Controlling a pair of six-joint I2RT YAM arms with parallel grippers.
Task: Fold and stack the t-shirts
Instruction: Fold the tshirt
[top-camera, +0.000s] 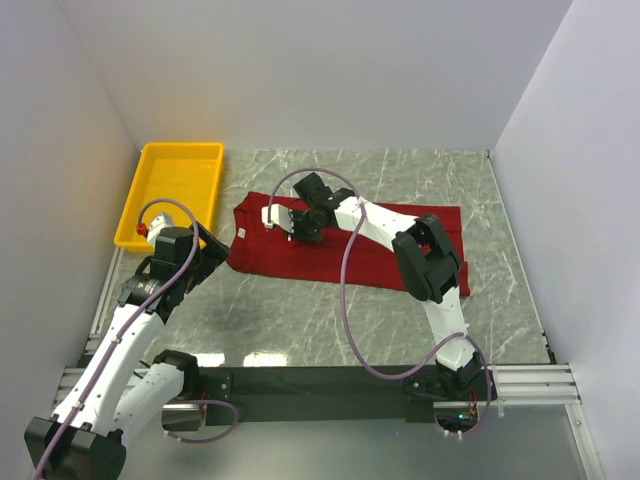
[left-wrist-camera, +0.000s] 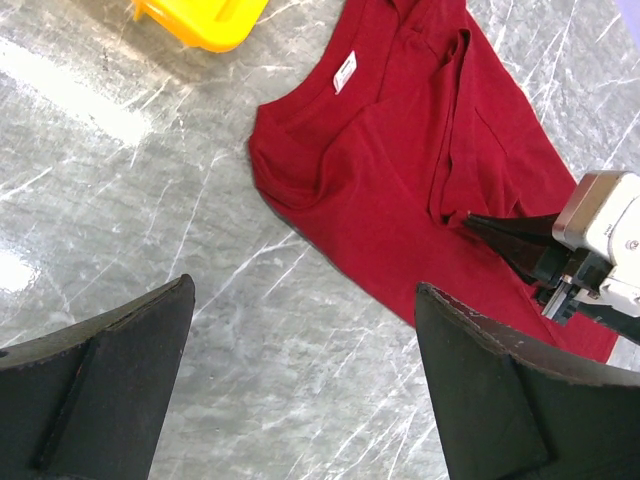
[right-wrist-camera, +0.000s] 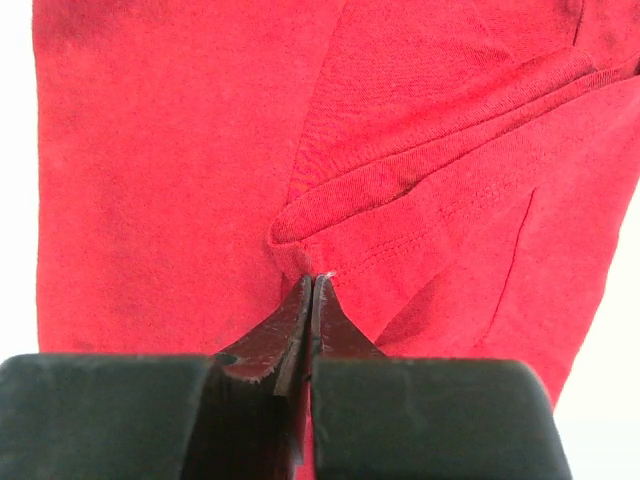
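The dark red t-shirt (top-camera: 290, 258) lies spread on the marble table, its white neck label (left-wrist-camera: 344, 72) toward the yellow bin. My right gripper (top-camera: 296, 228) is low over the shirt's left part. Its jaws are pressed together on a folded hem edge of the shirt (right-wrist-camera: 150, 150) in the right wrist view (right-wrist-camera: 313, 285). It also shows in the left wrist view (left-wrist-camera: 480, 225), pinching a raised crease. My left gripper (top-camera: 212, 243) hovers over bare table just left of the shirt. Its jaws are wide apart and empty in the left wrist view (left-wrist-camera: 305, 340).
A yellow bin (top-camera: 140, 195) stands at the back left, close to the shirt's collar end; its corner shows in the left wrist view (left-wrist-camera: 200, 20). White walls enclose the table on three sides. The right arm's cable arcs over the shirt.
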